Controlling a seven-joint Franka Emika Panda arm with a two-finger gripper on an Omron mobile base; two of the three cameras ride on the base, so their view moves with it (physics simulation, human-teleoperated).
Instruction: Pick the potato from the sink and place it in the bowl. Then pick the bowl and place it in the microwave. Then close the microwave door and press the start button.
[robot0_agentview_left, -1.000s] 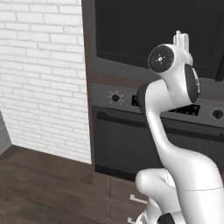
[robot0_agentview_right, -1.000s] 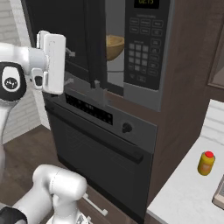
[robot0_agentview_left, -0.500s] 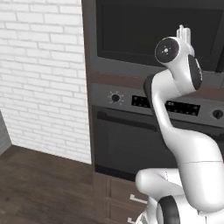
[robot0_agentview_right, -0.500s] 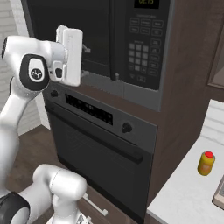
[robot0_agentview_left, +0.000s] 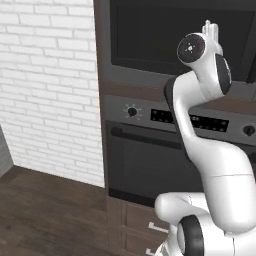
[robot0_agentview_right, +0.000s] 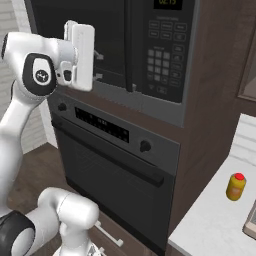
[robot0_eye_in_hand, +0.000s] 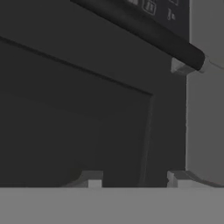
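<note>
Microwave (robot0_agentview_right: 150, 55): built into a dark brown cabinet column above the oven. Microwave door (robot0_agentview_right: 80, 45): black panel with dark glass window, lying flush against the front, closed. Bar handle (robot0_eye_in_hand: 144, 33) of the door runs aslant across the top of the hand view. Keypad (robot0_agentview_right: 162, 62): rows of small buttons right of the door, green clock digits above them.

Oven (robot0_agentview_right: 115, 170): directly below, with two round knobs, a display strip and a long bar handle.

Gripper (robot0_eye_in_hand: 133, 179): raised in front of the door's window, pointing at the glass; fingertips (robot0_eye_in_hand: 94, 178) part-way apart, nothing between them.

White brick wall (robot0_agentview_left: 50, 90): left of the column.

Pale counter (robot0_agentview_right: 215, 220): right of the column, carrying a small yellow bottle with red cap (robot0_agentview_right: 235, 186)
</note>
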